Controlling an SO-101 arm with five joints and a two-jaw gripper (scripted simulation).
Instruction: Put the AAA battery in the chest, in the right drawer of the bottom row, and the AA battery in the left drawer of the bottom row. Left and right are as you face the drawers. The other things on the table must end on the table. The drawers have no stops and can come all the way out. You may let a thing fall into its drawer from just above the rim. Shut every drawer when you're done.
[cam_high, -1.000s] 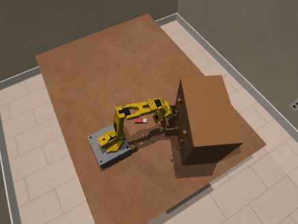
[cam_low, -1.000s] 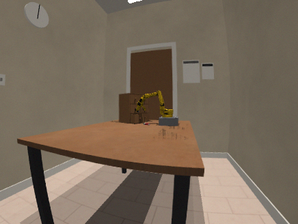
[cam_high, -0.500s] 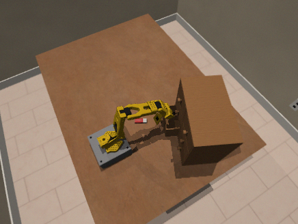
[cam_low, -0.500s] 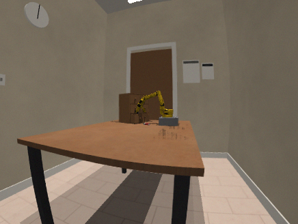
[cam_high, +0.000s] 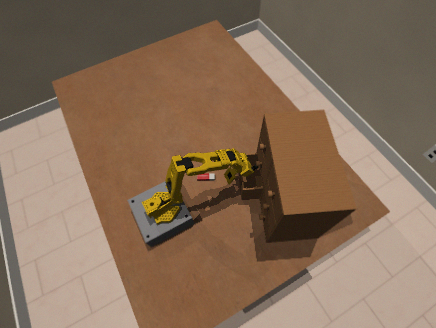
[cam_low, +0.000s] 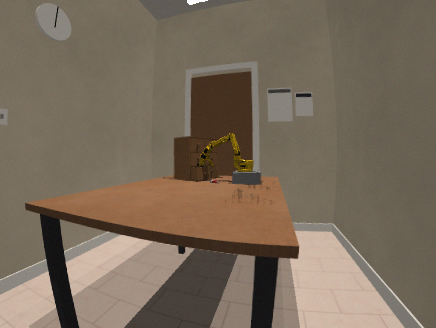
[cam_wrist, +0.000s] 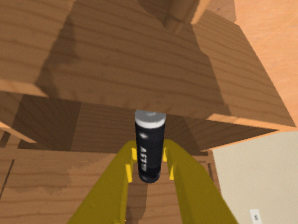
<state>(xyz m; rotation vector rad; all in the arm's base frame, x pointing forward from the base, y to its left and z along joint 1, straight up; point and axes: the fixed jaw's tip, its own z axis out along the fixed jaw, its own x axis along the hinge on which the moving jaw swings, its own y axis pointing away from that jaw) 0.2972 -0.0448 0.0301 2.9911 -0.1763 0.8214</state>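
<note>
One black battery (cam_wrist: 149, 146), silver-capped, is pinched between the yellow fingers of the gripper (cam_wrist: 150, 159) and held over an open drawer (cam_wrist: 150, 65) of the wooden chest (cam_high: 305, 170). A red-and-white object (cam_high: 205, 177) is seen on the table (cam_high: 150, 110) under the arm.

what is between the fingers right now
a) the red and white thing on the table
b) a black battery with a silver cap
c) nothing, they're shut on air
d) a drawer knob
b: the wrist view shows a black battery with a silver cap clamped between the yellow fingers in front of the wooden chest, while the red and white object lies on the table beside the arm.
</note>
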